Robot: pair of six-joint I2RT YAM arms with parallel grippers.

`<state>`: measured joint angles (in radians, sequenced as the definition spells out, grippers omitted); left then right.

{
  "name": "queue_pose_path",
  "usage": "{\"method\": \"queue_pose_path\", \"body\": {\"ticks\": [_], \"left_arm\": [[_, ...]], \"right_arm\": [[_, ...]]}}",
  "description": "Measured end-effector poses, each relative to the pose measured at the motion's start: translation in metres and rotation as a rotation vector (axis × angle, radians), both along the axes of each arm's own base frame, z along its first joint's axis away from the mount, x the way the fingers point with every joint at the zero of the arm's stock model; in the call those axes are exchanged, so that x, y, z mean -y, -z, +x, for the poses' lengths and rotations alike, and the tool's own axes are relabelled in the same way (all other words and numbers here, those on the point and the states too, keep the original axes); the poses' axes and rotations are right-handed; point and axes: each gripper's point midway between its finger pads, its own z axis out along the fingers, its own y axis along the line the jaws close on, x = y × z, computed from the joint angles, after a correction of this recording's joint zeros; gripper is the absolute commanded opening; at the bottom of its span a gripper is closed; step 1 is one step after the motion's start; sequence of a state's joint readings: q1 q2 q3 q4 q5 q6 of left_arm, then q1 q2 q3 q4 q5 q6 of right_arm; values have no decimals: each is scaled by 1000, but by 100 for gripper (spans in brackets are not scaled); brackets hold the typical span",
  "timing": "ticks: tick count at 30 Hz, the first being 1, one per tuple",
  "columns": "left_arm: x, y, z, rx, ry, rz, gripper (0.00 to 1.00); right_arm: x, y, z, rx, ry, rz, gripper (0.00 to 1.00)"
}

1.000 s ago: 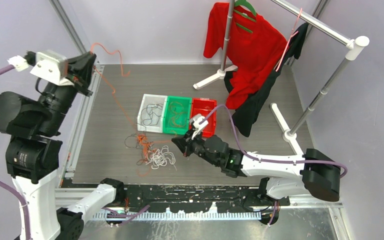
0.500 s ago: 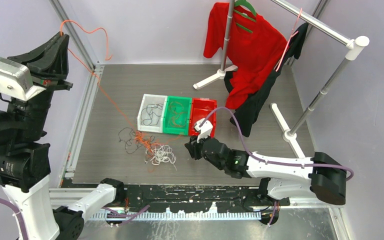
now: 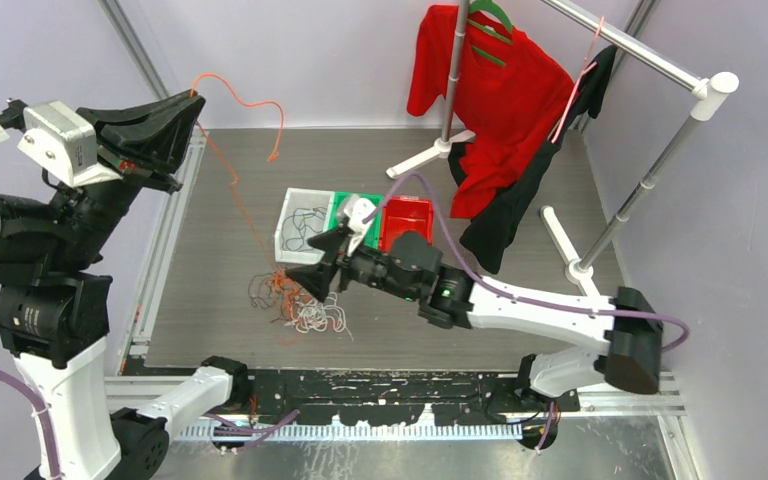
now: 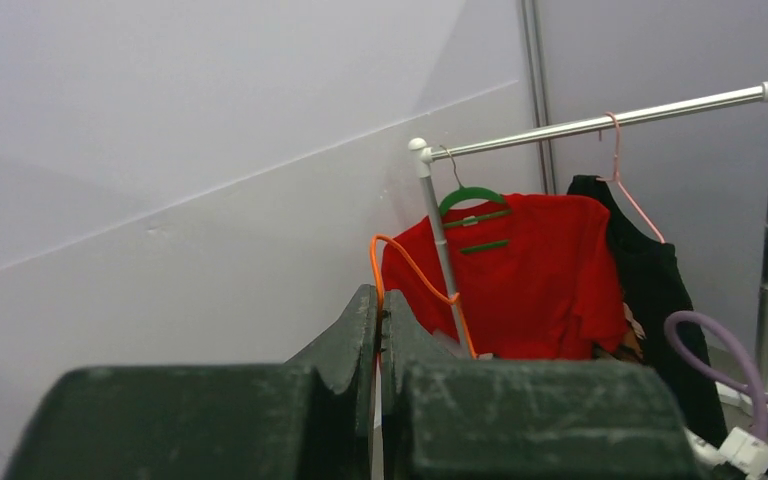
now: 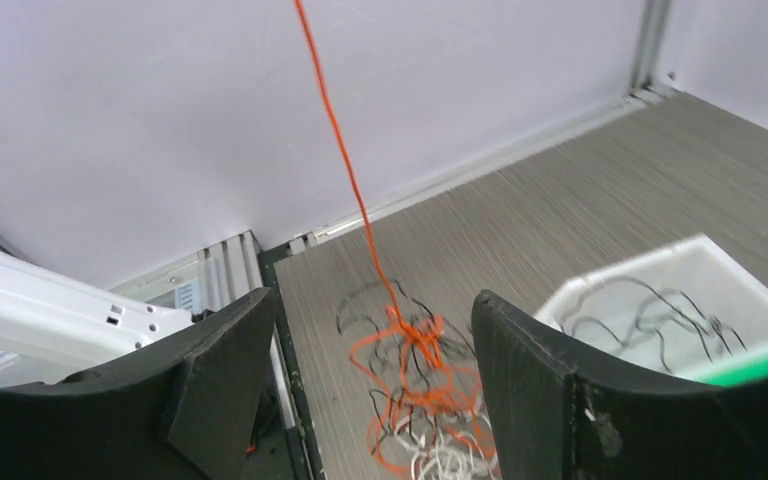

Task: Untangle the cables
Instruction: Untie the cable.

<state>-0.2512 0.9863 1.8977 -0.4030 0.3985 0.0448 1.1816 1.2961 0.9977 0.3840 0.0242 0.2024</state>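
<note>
Over tabletop's left front: now spreads right gripper above cables, off bins; pinches orange cable aloft in left gripper.

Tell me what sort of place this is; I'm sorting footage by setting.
Probably a robot lab test cell: two robot arms bolted at a table edge, plain walls all round, and staged props, coloured bins and a clothes rack.

Pale lilac walls enclose a grey table and clothes rack.
</note>
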Motion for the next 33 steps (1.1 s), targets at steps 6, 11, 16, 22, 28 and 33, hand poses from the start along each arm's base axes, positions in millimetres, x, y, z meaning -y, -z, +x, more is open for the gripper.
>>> {"method": "queue_pose_path", "body": {"ticks": [6,11,16,22,28,33], "left_arm": [[7,7,6,-41,34,4,0],[10,3,4,-42,54,-3,0],[9,-11,0,-8,59,-14,0],[7,-40,0,62,54,-45,0],[4,-72,2,130,35,-77,0],[-4,-99,4,216,-17,-99,0]], "right_arm": [[-53,13,7,54,-85,-22,72],[-80,27,20,54,-87,-17,56],[-91,41,33,19,-84,21,42],[-98,85,48,-62,-69,40,41],[-96,152,48,-163,-58,-3,46],[-80,187,43,-214,-30,-20,52]]}}
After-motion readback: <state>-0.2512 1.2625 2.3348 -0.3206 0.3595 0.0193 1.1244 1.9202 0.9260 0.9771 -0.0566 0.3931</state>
